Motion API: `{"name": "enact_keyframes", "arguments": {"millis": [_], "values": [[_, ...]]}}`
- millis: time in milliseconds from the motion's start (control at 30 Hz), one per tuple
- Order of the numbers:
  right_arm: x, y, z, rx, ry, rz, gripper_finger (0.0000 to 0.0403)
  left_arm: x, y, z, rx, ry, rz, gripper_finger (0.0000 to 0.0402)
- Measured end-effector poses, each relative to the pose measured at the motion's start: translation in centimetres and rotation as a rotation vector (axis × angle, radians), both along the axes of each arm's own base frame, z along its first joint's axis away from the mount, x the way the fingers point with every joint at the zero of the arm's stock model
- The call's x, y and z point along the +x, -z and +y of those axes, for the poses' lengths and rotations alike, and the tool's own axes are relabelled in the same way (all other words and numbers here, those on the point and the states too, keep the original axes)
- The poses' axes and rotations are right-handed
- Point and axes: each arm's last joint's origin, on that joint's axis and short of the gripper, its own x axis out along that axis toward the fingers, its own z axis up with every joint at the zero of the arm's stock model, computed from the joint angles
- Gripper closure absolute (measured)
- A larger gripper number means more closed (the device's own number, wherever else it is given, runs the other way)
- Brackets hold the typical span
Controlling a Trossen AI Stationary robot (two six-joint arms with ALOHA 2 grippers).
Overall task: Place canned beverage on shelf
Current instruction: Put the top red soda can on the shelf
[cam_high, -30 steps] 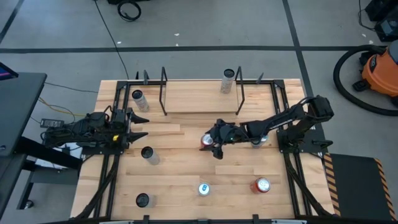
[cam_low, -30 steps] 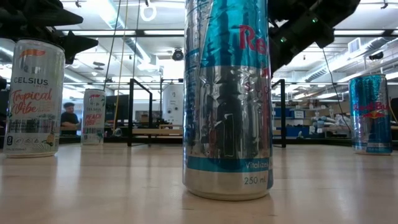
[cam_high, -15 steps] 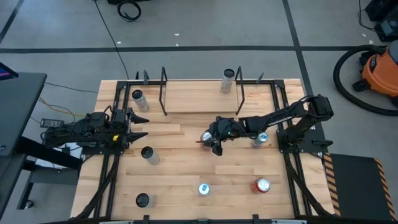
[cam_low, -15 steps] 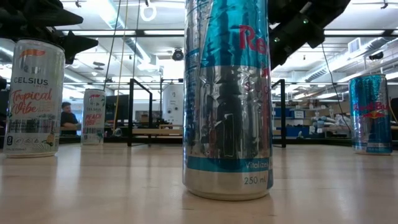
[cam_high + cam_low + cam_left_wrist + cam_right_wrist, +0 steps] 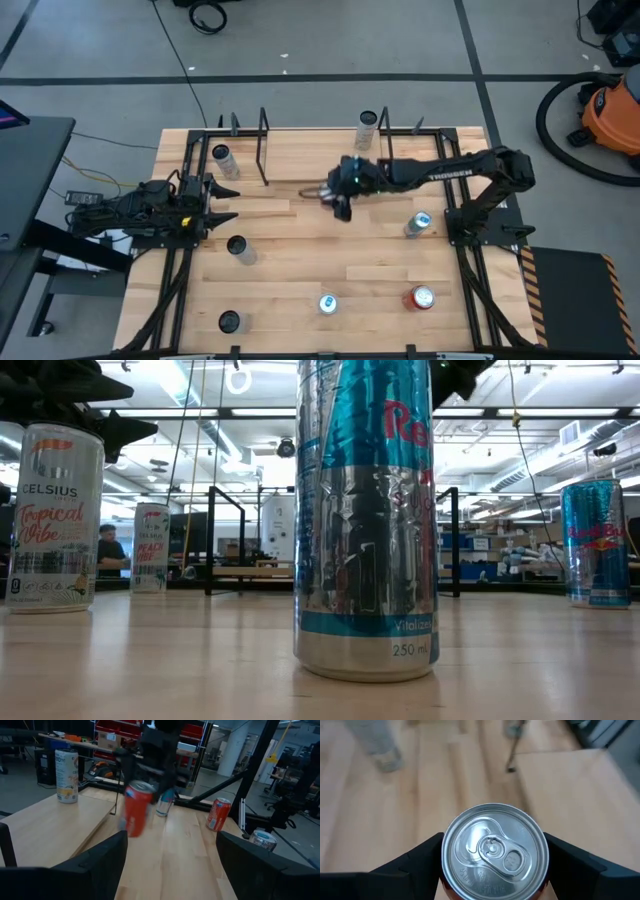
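Carrying a red aluminium drink can (image 5: 330, 192), the right gripper (image 5: 338, 196) has swung in the high view from mid-desk to the front edge of the low wood-board shelf (image 5: 320, 158), so placement looks close. The low view shows only a bit of dark arm at the top. The left wrist view shows the can (image 5: 136, 808) lifted clear of the desk (image 5: 175, 860). The right wrist view has the fingers (image 5: 415, 862) closed on its sides. The left gripper (image 5: 215, 200) waits, spread open, at the desk's left.

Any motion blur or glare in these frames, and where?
Left wrist view: the red can held by the right gripper is motion-smeared. Right wrist view: can top sharp, table behind blurred. Low view: ceiling lights glare off the big blue can.
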Motion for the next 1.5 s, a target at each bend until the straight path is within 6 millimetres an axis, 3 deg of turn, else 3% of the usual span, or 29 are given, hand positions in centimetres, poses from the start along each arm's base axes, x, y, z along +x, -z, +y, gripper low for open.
{"name": "enact_keyframes", "arguments": {"millis": [167,367,533,833,1100,1500], "values": [[-0.3,-1.3,-3.7,-0.023,0.051,-0.015,0.0102,0.0,0.0,0.0,0.0,0.0,0.0,0.0092],[-1.8,-1.5,-8.6,0.023,0.125,-0.036,0.0102,0.0,0.0,0.0,0.0,0.0,0.001,0.0092],[-2.9,-1.7,-11.2,0.031,0.186,-0.06,0.0102,0.0,0.0,0.0,0.002,0.0,0.0,0.0092],[-2.7,-2.0,-11.9,-0.046,0.2,-0.137,0.0102,0.0,0.0,0.0,0.024,0.001,0.002,0.0092],[-1.9,0.2,-12.8,-0.075,0.28,-0.075,0.0102,0.0,0.0,0.0,0.023,0.0,0.002,0.0092],[-1.8,0.8,-14.2,-0.08,0.348,-0.096,0.0102,0.0,0.0,0.0,0.024,0.001,0.005,0.0092]]}}
